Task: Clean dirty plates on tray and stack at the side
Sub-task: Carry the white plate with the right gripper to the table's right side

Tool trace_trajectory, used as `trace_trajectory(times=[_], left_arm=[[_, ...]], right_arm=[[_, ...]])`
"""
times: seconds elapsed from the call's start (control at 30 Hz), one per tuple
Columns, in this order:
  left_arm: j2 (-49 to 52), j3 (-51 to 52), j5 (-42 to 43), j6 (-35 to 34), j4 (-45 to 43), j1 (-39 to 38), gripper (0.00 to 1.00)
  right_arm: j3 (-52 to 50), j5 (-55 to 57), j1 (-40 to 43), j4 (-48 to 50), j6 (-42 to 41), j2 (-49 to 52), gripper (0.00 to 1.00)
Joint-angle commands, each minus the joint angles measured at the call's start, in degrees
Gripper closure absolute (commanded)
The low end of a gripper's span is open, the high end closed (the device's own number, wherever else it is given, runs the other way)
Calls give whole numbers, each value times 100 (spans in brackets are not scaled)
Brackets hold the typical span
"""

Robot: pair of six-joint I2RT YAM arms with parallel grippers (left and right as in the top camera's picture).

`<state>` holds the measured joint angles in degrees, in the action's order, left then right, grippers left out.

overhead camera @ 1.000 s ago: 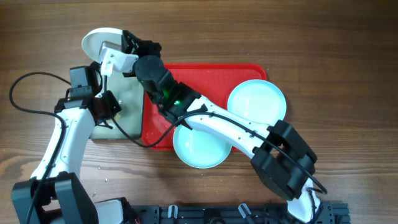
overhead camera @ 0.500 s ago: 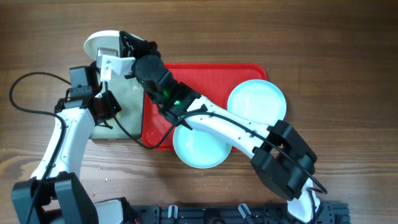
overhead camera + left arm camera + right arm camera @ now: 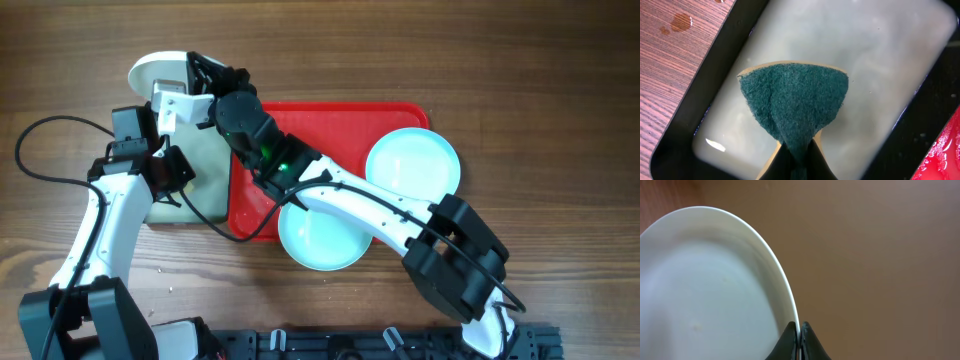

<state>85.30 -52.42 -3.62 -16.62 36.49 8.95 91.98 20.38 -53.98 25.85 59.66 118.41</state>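
White plate partly under the right arm, 2 turquoise plates likewise

No text, label, brand, number or sign can be read anywhere in these views, whether on the white plate, the right turquoise plate, the near turquoise plate, the red tray, the green sponge or the wooden desk.

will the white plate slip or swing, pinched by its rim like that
Probably stiff: the white plate shows no bending though the right claw pinches only its thin rim. Its smooth surface may let it slip or pivot in that grip.
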Motion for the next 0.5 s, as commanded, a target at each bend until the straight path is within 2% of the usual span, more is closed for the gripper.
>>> trace_trajectory(times=[0.0, 0.13, 0.27, 0.33, 0.4, 0.47], left_arm=[[0, 46, -76, -50, -2, -15, 95], [0, 46, -76, -50, -2, -15, 96], [0, 46, -76, -50, -4, -15, 95], [0, 46, -76, -50, -2, -15, 96], [0, 46, -76, -50, -7, -15, 96], [0, 46, -76, -50, -31, -15, 96]], right_arm=[[122, -70, -37, 72, -584, 33, 96], [122, 39, -37, -129, -616, 33, 96], [122, 210, -20, -103, -1084, 33, 96], [122, 444, 66, -175, -2299, 33, 96], [122, 472, 306, -686, -4063, 33, 95], [122, -177, 643, -1453, -5613, 33, 96]])
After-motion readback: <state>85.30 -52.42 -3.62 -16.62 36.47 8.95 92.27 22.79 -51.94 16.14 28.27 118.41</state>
